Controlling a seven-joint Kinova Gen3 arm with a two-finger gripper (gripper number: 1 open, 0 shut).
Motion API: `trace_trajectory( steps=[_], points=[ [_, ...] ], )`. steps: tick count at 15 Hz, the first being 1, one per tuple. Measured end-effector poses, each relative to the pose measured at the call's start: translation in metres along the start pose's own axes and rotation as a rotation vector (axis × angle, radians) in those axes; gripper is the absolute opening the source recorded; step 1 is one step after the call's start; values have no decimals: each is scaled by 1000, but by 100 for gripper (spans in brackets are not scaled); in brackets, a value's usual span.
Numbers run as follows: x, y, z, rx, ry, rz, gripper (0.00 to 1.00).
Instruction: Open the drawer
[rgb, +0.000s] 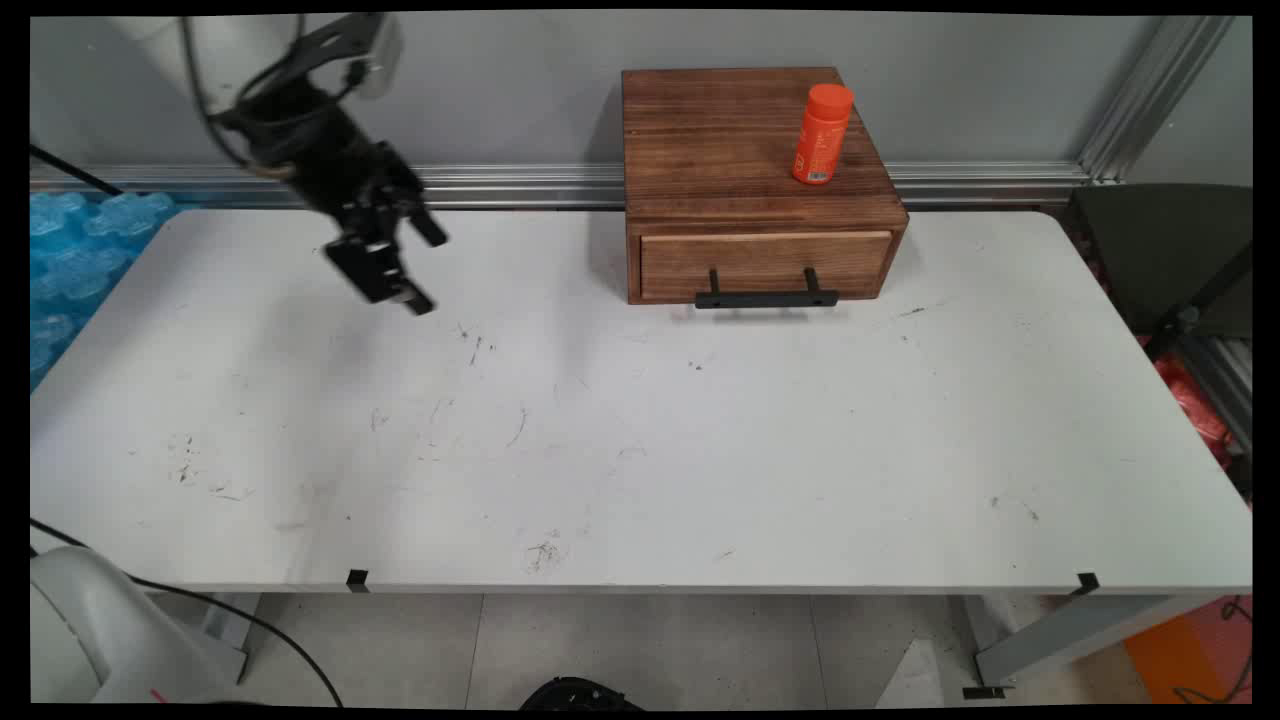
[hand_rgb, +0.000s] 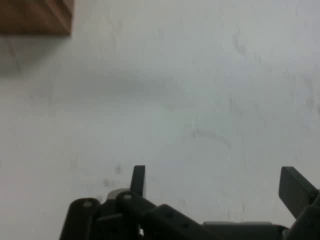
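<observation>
My black gripper (rgb: 428, 270) hangs above the table's far left part, open, with nothing between its fingers. In the hand view the gripper (hand_rgb: 217, 182) points down at bare white tabletop (hand_rgb: 190, 100), its two fingertips far apart. A wooden drawer box (rgb: 755, 180) stands at the back centre, well to the right of the gripper, its drawer shut behind a black handle (rgb: 765, 297). An orange bottle (rgb: 823, 133) stands upright on the box's top right. A corner of the box (hand_rgb: 35, 16) shows at the hand view's upper left.
The white table (rgb: 640, 450) carries scuff marks across its middle. Blue bubble wrap (rgb: 70, 260) lies beyond the table's left edge. A dark chair (rgb: 1170, 260) stands off the right edge. A metal rail runs along the wall behind.
</observation>
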Motion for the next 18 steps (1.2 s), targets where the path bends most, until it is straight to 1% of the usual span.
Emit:
trace_trajectory(
  steps=[6,9,12,15,18],
  points=[
    [70,-3,32,45,81,-42,100],
    [104,-5,50,62,112,-55,100],
    [138,-7,72,77,136,-61,100],
    [167,-9,96,90,149,-62,100],
    [188,-11,117,100,152,-57,100]
  ],
)
